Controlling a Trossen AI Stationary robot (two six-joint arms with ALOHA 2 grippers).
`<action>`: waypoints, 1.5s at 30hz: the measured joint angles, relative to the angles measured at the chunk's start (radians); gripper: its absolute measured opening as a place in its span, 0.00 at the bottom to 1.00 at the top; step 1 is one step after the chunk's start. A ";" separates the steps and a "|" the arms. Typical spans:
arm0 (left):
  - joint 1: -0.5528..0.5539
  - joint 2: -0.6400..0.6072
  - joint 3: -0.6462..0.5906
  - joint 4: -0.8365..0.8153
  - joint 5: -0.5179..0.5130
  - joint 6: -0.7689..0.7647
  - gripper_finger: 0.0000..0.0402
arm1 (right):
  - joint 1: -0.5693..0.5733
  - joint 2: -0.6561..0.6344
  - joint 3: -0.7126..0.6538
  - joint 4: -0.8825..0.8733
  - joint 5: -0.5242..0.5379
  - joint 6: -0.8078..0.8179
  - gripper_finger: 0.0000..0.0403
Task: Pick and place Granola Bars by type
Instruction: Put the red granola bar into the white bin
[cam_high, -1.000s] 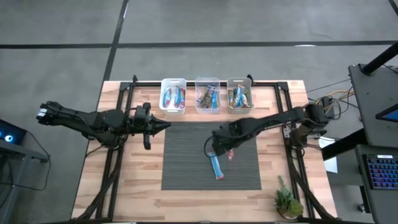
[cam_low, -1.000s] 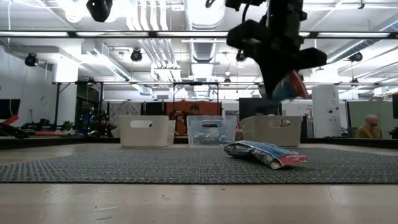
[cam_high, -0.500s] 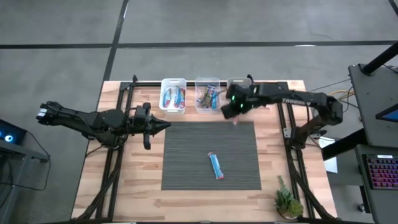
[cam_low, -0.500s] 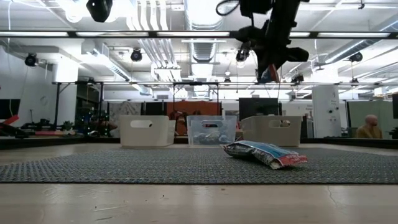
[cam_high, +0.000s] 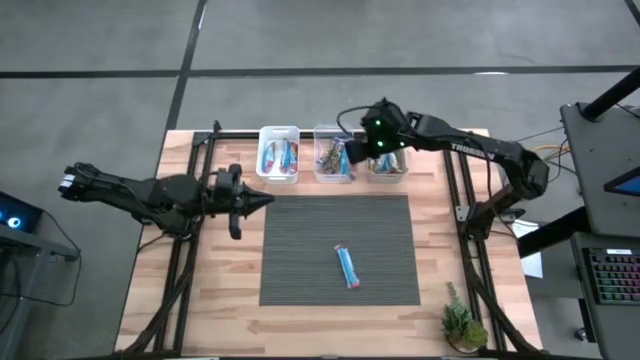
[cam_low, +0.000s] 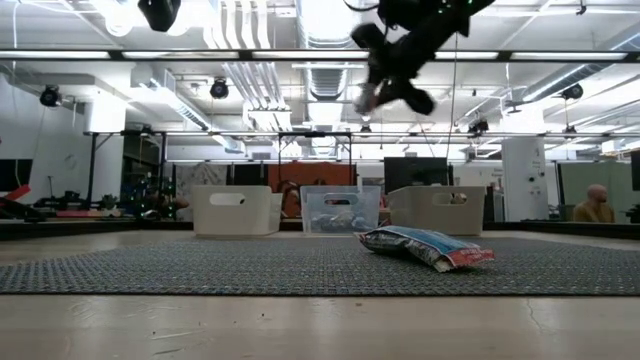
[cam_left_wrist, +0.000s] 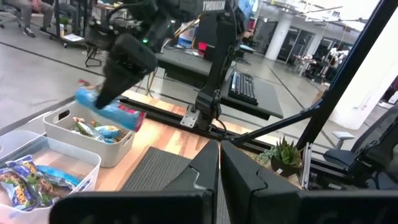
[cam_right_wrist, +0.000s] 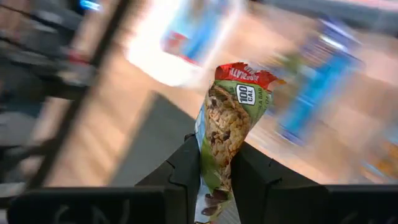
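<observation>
Holding one granola bar by its lower end, my right gripper pinches the wrapper between both fingers, so the green-and-red printed top stands clear above them and can fall freely once released. High view places this gripper at about 12 o'clock of the table, raised over the row of three bins; it hovers between the middle bin and the right bin, and I cannot tell which one lies directly beneath the bar. Low view shows the gripper well above the bin rims, a height that I judge keeps the bar from snagging a wall before the drop. Left bin holds blue-and-red bars; middle bin holds darker mixed wrappers; right bin holds orange-and-blue ones: each bin appears to be kept for one type, which is why the held bar travels to the row rather than resting on the mat. One further bar, blue with a red end, lies flat on the grey mat at about 5 o'clock of the mat's centre, apart from everything else and not yet sorted. My left gripper waits at 9 o'clock, fingers pressed together on nothing, level with the mat's far-left corner, kept out of the right arm's path.
</observation>
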 joint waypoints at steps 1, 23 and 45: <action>0.000 0.000 0.004 0.001 0.000 0.000 0.00 | 0.000 0.009 0.000 0.058 -0.030 0.000 0.17; 0.000 -0.001 0.039 -0.001 -0.001 -0.003 0.00 | -0.011 0.525 0.564 0.158 -0.247 -0.180 0.17; 0.000 -0.001 0.037 0.000 -0.055 -0.040 0.00 | -0.027 0.906 1.001 -0.028 -0.242 -0.135 0.17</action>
